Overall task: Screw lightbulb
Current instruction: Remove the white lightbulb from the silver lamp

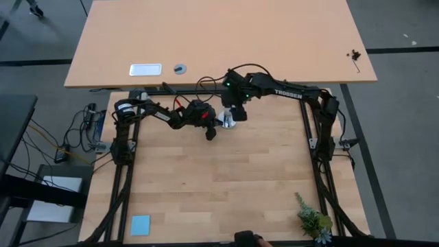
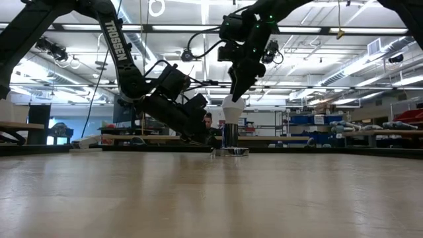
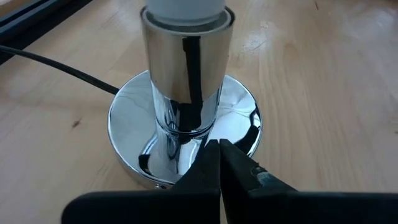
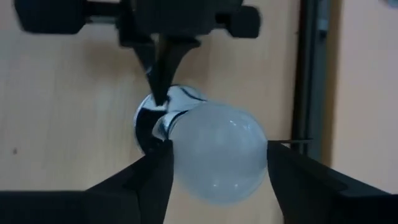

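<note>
A: Where is the lightbulb [image 4: 216, 152] found, and how is it held?

B: It is seated base-down in the top of the chrome socket post [image 3: 186, 81], which rises from a round mirrored base [image 3: 127, 134] on the worktop [image 1: 226, 185], near its far edge. The bulb's widest part is pinched from above by the fingers of the right gripper [image 4: 216, 171], one on each side.

A: And the left gripper [image 3: 219, 163]?

B: Its fingers are pressed together, tips touching, and set against the foot of the post where it meets the base, apparently to steady it.

A: How is the bulb judged to handle?

B: Light, rigid and smooth, so slipping under a turn is likely; if it is thin glass it is also fragile, so a moderate squeeze at the widest girth is advised, never at the neck. The chrome base is slippery too, and could spin on the wood.

A: Can any writing be read?

B: "TROSSEN" is read on the right arm [image 1: 288, 92] from above, and on the left arm [image 2: 117, 39] in the low view; nothing can be read on the bulb
</note>
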You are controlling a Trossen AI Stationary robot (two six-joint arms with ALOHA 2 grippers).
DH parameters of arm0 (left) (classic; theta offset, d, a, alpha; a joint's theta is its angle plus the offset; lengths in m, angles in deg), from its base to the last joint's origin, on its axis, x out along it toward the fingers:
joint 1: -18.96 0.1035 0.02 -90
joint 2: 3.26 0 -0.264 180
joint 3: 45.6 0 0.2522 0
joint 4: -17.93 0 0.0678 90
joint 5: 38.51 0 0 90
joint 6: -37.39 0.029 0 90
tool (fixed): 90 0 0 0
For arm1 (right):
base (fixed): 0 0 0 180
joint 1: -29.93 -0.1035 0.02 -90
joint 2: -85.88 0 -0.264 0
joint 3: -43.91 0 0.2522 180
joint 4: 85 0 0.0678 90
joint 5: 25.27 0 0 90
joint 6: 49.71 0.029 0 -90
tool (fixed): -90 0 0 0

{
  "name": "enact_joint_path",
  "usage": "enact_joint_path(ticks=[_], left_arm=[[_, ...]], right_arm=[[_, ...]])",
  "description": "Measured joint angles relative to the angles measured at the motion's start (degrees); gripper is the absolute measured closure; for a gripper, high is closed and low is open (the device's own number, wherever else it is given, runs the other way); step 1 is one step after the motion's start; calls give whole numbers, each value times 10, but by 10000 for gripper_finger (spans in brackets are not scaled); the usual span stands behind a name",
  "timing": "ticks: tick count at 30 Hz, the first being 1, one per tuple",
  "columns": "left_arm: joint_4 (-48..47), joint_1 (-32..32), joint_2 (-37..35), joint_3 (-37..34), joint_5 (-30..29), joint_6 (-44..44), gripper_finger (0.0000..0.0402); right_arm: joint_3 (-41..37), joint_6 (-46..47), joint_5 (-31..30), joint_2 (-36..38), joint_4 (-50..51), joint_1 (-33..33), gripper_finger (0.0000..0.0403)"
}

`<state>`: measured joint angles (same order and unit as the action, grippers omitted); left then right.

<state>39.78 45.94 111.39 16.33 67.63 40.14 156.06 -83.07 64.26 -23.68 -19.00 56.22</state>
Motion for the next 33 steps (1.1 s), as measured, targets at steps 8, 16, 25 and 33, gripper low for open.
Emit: enact_joint_path(ticks=[8, 16, 25, 33], left_arm=[[0, 0, 0, 0, 0, 0, 401], [0, 0, 0, 0, 0, 0, 401], [0, 0, 0, 0, 0, -2, 401], [0, 0, 0, 0, 0, -2, 401]], right_arm=[[61, 168, -62, 0, -1, -23, 112], [56, 408, -30, 0, 17, -14, 84], [10, 463, 45, -1, -16, 7, 84], [-11, 429, 46, -1, -30, 9, 87]])
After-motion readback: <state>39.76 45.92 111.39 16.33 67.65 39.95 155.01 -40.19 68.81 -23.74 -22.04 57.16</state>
